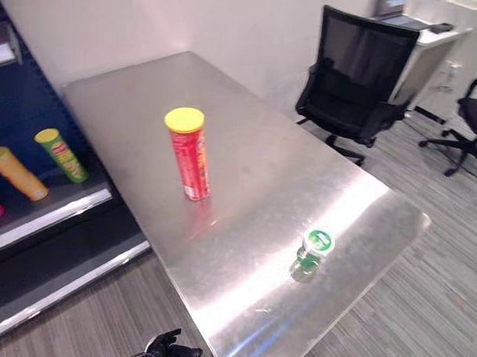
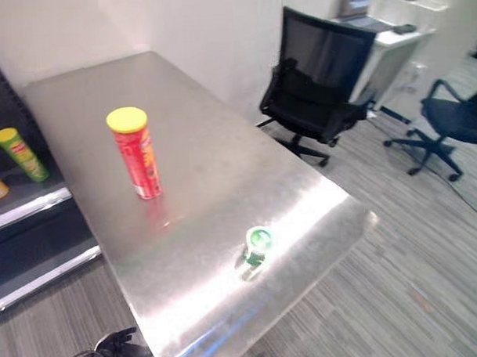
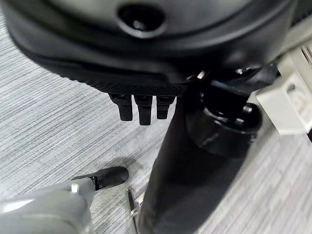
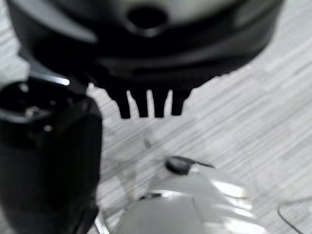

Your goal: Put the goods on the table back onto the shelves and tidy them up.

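Nothing is being carried yet: the left hand (image 3: 141, 105) and right hand (image 4: 148, 102) are hanging straight-fingered and empty. The red can (image 1: 188, 153) is standing at the table's (image 1: 301, 184) ten o'clock, so reaching for it is likely next.

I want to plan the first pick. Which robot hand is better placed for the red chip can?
Probably left: the red chip can stands on the table's shelf side, the robot's left; left robot hand hangs open.
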{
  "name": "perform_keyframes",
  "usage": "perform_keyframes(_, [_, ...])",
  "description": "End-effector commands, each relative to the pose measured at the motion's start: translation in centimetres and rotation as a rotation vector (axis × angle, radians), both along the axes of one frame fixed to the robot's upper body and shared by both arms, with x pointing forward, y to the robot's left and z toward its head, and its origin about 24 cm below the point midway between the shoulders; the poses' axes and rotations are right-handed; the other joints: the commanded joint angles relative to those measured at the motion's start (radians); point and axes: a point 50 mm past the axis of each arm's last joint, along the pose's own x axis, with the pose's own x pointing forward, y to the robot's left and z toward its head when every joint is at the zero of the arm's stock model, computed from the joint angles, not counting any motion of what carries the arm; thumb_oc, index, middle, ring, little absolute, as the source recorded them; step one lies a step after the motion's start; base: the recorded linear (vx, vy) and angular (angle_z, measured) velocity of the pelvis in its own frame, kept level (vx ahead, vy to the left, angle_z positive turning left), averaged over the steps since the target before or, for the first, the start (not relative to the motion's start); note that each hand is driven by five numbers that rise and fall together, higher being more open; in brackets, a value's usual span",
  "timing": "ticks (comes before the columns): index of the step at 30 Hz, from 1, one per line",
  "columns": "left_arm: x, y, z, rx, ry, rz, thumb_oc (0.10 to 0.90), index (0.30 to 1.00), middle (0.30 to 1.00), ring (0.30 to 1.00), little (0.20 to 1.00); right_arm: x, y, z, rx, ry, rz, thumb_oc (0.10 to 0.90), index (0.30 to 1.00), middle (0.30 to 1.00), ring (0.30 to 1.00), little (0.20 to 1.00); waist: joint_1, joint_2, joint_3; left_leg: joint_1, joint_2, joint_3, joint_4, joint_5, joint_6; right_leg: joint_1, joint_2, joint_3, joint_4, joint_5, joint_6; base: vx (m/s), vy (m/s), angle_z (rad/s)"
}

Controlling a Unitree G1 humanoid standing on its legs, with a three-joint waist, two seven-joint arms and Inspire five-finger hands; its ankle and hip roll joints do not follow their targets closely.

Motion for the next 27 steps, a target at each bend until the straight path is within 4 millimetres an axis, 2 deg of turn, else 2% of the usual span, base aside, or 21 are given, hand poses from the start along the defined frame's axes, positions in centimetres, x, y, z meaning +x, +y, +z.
perform_keyframes(1, [-0.7,0.6,0.0,0.035,0.014,-0.032,0.800,0.900,0.900,0.900,0.900,2.4,-2.9,1.3,-0.084,-0.071,0.021,0.800,0.900,0.900,0.900,0.900,0.038,0.002,0.021,0.041,0.107,0.061,0.004,-0.077,-0.149,-0.028,0.001,0.027,-0.006,0.138,0.027,0.03,0.000,0.19])
perform_keyframes(20, [-1.5,0.0,-0.4,0.031,0.045,-0.068,0.800,0.900,0.900,0.900,0.900,1.9,-3.0,1.3,-0.093,-0.060,0.047,0.800,0.900,0.900,0.900,0.900,0.030,0.002,0.014,0.084,0.132,0.064,0.004,-0.085,-0.166,-0.003,0.011,0.007,-0.006,0.128,0.025,0.01,-0.022,-0.04])
perform_keyframes(24, [-1.6,0.1,-0.4,0.035,0.047,-0.064,0.800,0.900,0.900,0.900,0.900,2.3,-3.6,1.6,-0.108,-0.094,0.000,0.800,0.900,0.900,0.900,0.900,0.025,0.003,0.013,0.088,0.135,0.068,0.004,-0.087,-0.168,-0.002,0.013,0.007,-0.006,0.127,0.025,0.00,0.000,0.00])
perform_keyframes(25, [-1.5,0.4,-0.3,0.039,0.036,-0.049,0.800,0.900,0.900,0.900,0.900,2.6,-5.3,2.4,-0.153,-0.146,-0.085,0.800,0.900,0.900,0.900,0.900,0.016,0.004,0.011,0.092,0.138,0.073,0.004,-0.089,-0.169,-0.001,0.014,0.011,-0.006,0.127,0.025,0.00,0.000,0.00])
perform_keyframes(27, [-1.4,0.9,-0.1,0.049,0.022,-0.042,0.800,0.900,0.900,0.900,0.900,3.2,-7.6,3.8,-0.219,-0.203,-0.127,0.800,0.900,0.900,0.900,0.900,0.011,0.004,0.010,0.095,0.140,0.075,0.004,-0.091,-0.170,0.000,0.014,0.011,-0.006,0.126,0.027,0.00,0.000,0.00])
